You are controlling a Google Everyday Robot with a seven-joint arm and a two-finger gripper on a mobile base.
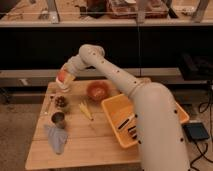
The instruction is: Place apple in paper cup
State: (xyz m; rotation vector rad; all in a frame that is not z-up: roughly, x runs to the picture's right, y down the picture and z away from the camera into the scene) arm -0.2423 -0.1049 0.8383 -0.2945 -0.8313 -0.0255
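apple: I see it as an orange-red round shape up at the end of my arm, above the far left corner of the table, right at the gripper
paper cup: directly under the apple, on the far left of the tabletop; only part of its pale body shows below the fruit and I can't tell whether the two touch
gripper: at the far left of the table, over the cup, with the apple at its tip; I cannot tell how it stands around the fruit
arm: white, reaching from the right foreground up and across to the left
dark round item: just in front of the cup
metal cup: nearer me on the left side
grey cloth: crumpled at the near left edge
banana: yellow, lying mid-table
orange-brown bowl: right of the cup, well apart from it
yellow tray: right side, holding some dark and light utensils
table: light wood
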